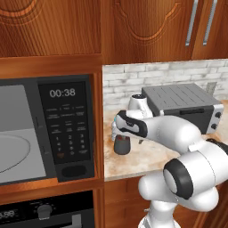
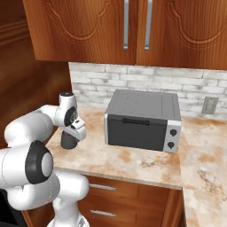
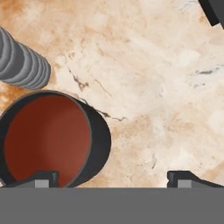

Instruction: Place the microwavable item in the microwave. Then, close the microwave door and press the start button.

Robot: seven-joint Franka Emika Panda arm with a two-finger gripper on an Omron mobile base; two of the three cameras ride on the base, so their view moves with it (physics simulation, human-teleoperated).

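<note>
While the left base view has my gripper (image 1: 120, 136) directly over the mug (image 1: 121, 145) on the counter (image 1: 147, 160), jaw spacing is unreadable there; the microwave (image 1: 67, 129) stands shut to the left, turntable (image 1: 13, 153) bare. Right base view: gripper (image 2: 73, 132) hangs on top of the mug (image 2: 68, 141), left of the toaster oven (image 2: 144, 119). Hand view: jaws apart, nothing between them; one fingertip (image 3: 41, 178) sits over the mug's (image 3: 48, 138) reddish inside, the other over bare counter, with the ribbed bottle (image 3: 22, 59) just beside the mug. Risk, I judge: descending off-centre, a finger strikes the rim and tips the mug or bumps the bottle.
</note>
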